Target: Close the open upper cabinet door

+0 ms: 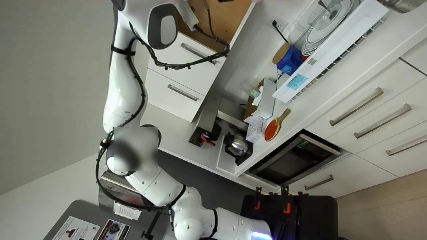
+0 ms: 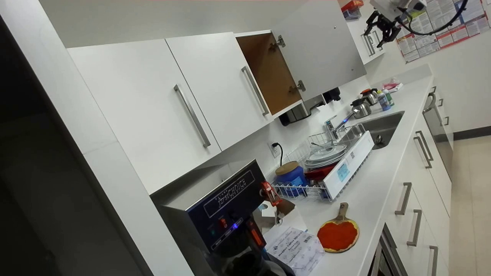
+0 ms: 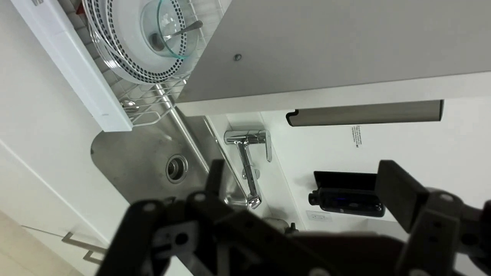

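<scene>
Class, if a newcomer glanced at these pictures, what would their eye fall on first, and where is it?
Probably the white robot arm, sprawling across an exterior view. Next, the upper cabinet door standing wide open beside a brown cabinet interior, near the top of an exterior view. Then the red-faced paddle lying on the white counter.

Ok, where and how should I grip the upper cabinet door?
Probably pinch the upper cabinet door at its thin free edge, coming edge-on from opposite the hinges: it stands swung open, its visible face flat. The open gripper likely needs turning to straddle it.
</scene>
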Available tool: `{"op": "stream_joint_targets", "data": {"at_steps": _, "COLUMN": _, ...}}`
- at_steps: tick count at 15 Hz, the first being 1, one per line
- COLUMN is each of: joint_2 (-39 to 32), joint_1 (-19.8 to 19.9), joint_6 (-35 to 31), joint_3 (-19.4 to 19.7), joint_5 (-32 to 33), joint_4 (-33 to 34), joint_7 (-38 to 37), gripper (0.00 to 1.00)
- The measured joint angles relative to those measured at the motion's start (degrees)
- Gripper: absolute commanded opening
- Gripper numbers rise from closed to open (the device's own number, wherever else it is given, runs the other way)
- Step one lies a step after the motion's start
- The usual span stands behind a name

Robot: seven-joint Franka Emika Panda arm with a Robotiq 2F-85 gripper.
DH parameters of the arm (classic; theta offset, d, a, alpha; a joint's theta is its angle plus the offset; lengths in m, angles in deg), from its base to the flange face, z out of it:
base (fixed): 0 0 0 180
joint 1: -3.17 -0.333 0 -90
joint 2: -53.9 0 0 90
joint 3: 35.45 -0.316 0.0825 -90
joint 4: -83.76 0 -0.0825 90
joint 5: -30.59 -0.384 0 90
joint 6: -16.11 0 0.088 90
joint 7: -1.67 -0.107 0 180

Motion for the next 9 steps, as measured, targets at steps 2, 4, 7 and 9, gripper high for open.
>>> {"op": "stream_joint_targets", "data": {"at_steps": 2, "joint_2": -1.8, "joint_1": 1.1, "joint_6": 0.3, "joint_3": -1.1, "joint_5": -0.8, "joint_4": 1.9, "joint_7": -0.1, "gripper": 1.0}}
{"op": "stream_joint_targets", "data": {"at_steps": 4, "joint_2": -3.1, "joint_1": 1.9, "joint_6": 0.4, "joint_3": -2.3, "joint_5": -0.8, "joint_4": 3.5, "joint_7": -0.6, "gripper": 1.0}}
{"op": "stream_joint_targets", "data": {"at_steps": 7, "joint_2": -4.4, "joint_1": 2.5, "joint_6": 0.5, "joint_3": -4.1, "joint_5": -0.8, "joint_4": 5.4, "joint_7": -1.6, "gripper": 1.0}}
{"op": "stream_joint_targets", "data": {"at_steps": 9, "joint_2": -5.2, "joint_1": 2.7, "joint_6": 0.5, "joint_3": -5.0, "joint_5": -0.8, "joint_4": 6.5, "joint_7": -2.6, "gripper": 1.0}}
